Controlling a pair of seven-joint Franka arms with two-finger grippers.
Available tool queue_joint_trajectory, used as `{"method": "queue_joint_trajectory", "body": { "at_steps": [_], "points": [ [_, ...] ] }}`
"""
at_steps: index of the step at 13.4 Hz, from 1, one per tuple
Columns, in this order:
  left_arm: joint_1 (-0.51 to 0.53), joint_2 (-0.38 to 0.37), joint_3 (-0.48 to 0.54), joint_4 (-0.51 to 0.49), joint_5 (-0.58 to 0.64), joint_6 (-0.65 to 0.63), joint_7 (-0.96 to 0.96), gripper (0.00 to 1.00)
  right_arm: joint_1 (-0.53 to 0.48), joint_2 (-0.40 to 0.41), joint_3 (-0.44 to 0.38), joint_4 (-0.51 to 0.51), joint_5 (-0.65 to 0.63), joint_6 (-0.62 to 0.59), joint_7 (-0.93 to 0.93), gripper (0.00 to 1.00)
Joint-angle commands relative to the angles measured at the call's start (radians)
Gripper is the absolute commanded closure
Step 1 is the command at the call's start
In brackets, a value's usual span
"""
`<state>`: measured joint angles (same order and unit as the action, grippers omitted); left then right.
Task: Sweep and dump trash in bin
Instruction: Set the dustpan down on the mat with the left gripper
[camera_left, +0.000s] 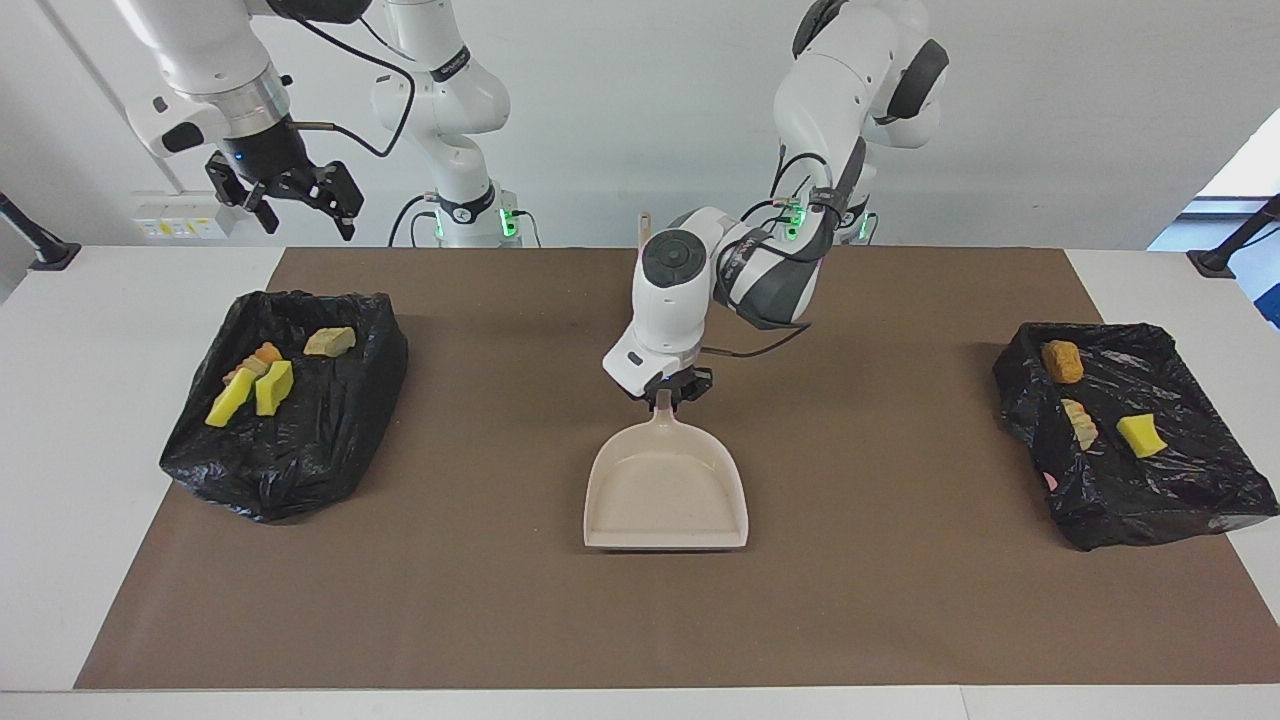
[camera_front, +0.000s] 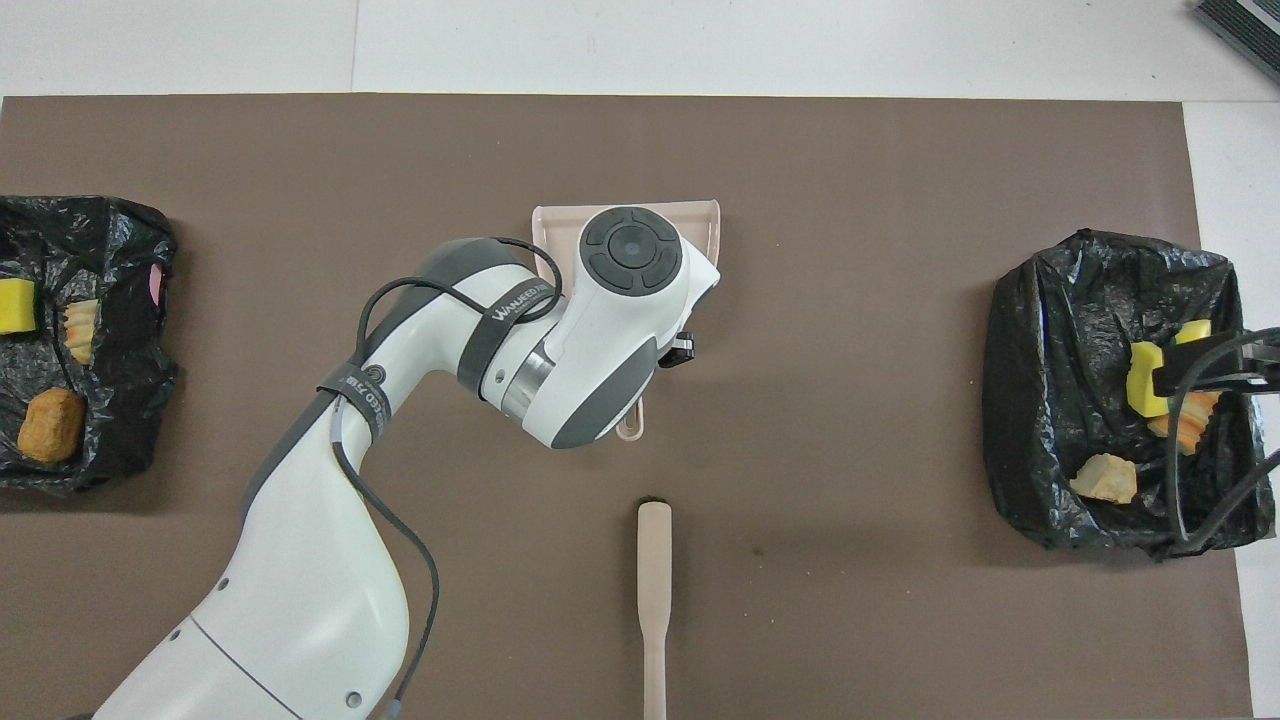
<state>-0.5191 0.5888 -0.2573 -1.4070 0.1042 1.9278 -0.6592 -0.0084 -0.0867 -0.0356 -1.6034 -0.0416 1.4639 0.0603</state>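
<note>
All the trash lies in two black-bagged bins. The bin (camera_left: 300, 470) at the right arm's end holds yellow foam chunks (camera_left: 274, 388), a striped pastry (camera_left: 262, 357) and a pale piece (camera_left: 330, 342). The bin (camera_left: 1180, 490) at the left arm's end holds a bread roll (camera_left: 1062, 361), a pastry (camera_left: 1080, 423) and a yellow chunk (camera_left: 1142, 435). The empty beige dustpan (camera_left: 665, 490) is held up mid-table. My left gripper (camera_left: 666, 393) is shut on its handle. My right gripper (camera_left: 295, 210) is open, raised high over its end's bin, and waits.
The beige brush (camera_front: 655, 590) lies on the brown mat (camera_front: 850, 600), nearer to the robots than the dustpan, its bristle end toward the pan. The mat covers most of the white table (camera_left: 1150, 620).
</note>
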Motion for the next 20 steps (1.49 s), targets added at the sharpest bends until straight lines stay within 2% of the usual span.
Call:
{"method": "queue_joint_trajectory", "body": {
  "at_steps": [1, 4, 7, 8, 10, 12, 15, 16, 17, 20],
  "points": [
    [-0.027, 0.000, 0.006, 0.019, 0.023, -0.012, -0.020, 0.95, -0.013, -0.019, 0.006, -0.020, -0.014, 0.029, -0.020, 0.00],
    [-0.015, 0.003, 0.016, 0.016, 0.025, 0.002, -0.011, 0.84, -0.013, -0.021, 0.008, -0.016, -0.004, 0.030, -0.028, 0.00],
    [0.001, 0.009, 0.032, 0.011, 0.025, 0.026, -0.011, 0.83, 0.001, -0.021, 0.019, -0.016, 0.003, 0.032, -0.028, 0.00],
    [0.001, 0.011, 0.033, 0.011, 0.025, 0.051, -0.011, 0.79, 0.001, -0.021, 0.019, -0.016, 0.003, 0.033, -0.028, 0.00],
    [0.002, 0.010, 0.035, -0.001, 0.025, 0.082, -0.008, 0.59, -0.001, -0.021, 0.017, -0.016, 0.003, 0.033, -0.028, 0.00],
    [0.002, 0.009, 0.035, 0.000, 0.022, 0.095, -0.008, 0.45, -0.001, -0.021, 0.019, -0.016, 0.003, 0.033, -0.028, 0.00],
    [0.001, 0.009, 0.038, 0.002, 0.029, 0.079, -0.014, 0.05, -0.001, -0.021, 0.019, -0.016, 0.003, 0.032, -0.028, 0.00],
    [0.001, 0.003, 0.038, 0.005, 0.043, 0.076, -0.013, 0.00, -0.001, -0.021, 0.017, -0.016, 0.003, 0.033, -0.028, 0.00],
    [0.004, -0.013, 0.041, 0.000, 0.057, 0.074, -0.011, 0.00, -0.001, -0.021, 0.019, -0.016, 0.003, 0.032, -0.028, 0.00],
    [0.060, -0.147, 0.042, -0.087, 0.062, 0.040, 0.009, 0.00, -0.001, -0.021, 0.019, -0.016, 0.003, 0.032, -0.028, 0.00]
  ]
}}
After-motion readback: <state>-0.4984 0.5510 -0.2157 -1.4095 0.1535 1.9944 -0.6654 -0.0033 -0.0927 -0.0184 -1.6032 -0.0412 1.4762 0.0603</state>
